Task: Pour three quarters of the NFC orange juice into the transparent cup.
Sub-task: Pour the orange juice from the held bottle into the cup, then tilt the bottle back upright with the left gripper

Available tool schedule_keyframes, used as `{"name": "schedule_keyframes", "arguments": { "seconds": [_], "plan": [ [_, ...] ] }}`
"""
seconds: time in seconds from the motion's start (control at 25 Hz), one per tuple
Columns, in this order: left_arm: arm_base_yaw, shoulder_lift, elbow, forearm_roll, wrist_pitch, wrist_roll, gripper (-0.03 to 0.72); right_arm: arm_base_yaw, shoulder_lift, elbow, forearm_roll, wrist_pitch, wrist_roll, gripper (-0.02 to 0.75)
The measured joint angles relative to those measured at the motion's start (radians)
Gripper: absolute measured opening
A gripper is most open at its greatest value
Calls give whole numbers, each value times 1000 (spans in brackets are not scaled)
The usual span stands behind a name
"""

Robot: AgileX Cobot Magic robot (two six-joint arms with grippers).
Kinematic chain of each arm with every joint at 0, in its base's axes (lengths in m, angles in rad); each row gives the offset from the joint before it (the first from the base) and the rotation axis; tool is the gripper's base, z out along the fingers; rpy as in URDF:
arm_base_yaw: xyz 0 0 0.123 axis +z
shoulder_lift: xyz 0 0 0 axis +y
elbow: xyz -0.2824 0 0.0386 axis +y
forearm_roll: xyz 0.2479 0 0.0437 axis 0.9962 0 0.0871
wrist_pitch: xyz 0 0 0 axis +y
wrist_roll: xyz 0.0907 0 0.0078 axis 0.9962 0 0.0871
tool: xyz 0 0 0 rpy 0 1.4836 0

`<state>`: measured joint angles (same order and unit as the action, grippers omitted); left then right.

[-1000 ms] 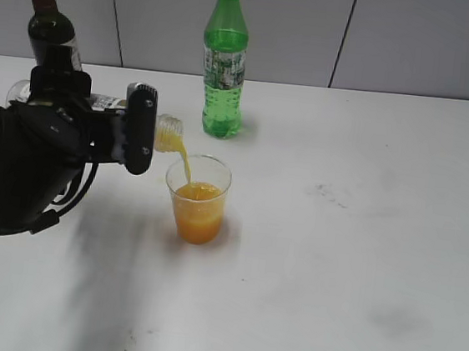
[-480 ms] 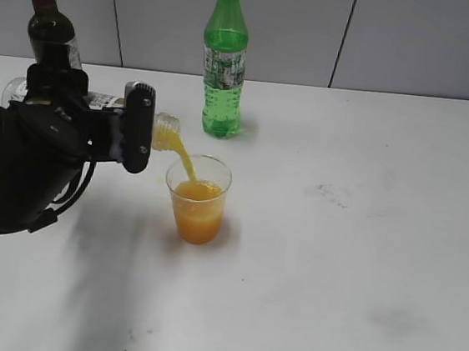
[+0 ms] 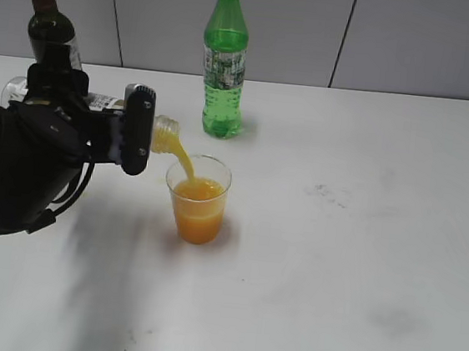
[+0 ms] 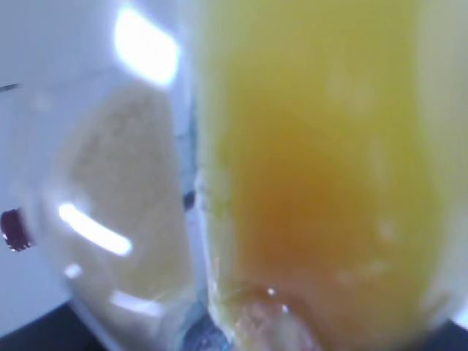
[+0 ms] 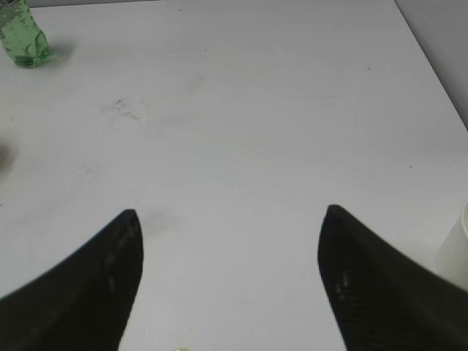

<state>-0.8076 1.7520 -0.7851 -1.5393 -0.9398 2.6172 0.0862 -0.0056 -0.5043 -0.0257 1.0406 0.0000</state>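
The left gripper [image 3: 134, 129] clamps the juice [image 3: 165, 133] tipped over the cup [image 3: 198, 198], stream running in. Cup's well filled; tipping further risks overflow onto the counter [image 3: 337, 237]. Right jaws stand open, empty.

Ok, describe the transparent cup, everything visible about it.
The transparent cup is a clear, thin-walled tumbler tapering toward its base, standing upright on the white table. Orange juice fills well over half of it, and a stream from the tipped NFC orange juice falls into its open top. Nothing grips it.
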Motion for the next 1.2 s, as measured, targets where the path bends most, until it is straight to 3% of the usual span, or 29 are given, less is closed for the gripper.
{"name": "schedule_keyframes", "arguments": {
  "seconds": [0.88, 1.04, 1.2],
  "plan": [
    [-16, 0, 0, 3, 55, -31, 475, 0, 0, 0, 0, 0, 0, 572],
    [-20, 0, 0, 15, 84, -151, 475, 0, 0, 0, 0, 0, 0, 572],
    [-21, 0, 0, 17, 122, -356, 475, 0, 0, 0, 0, 0, 0, 572]
  ]
}}
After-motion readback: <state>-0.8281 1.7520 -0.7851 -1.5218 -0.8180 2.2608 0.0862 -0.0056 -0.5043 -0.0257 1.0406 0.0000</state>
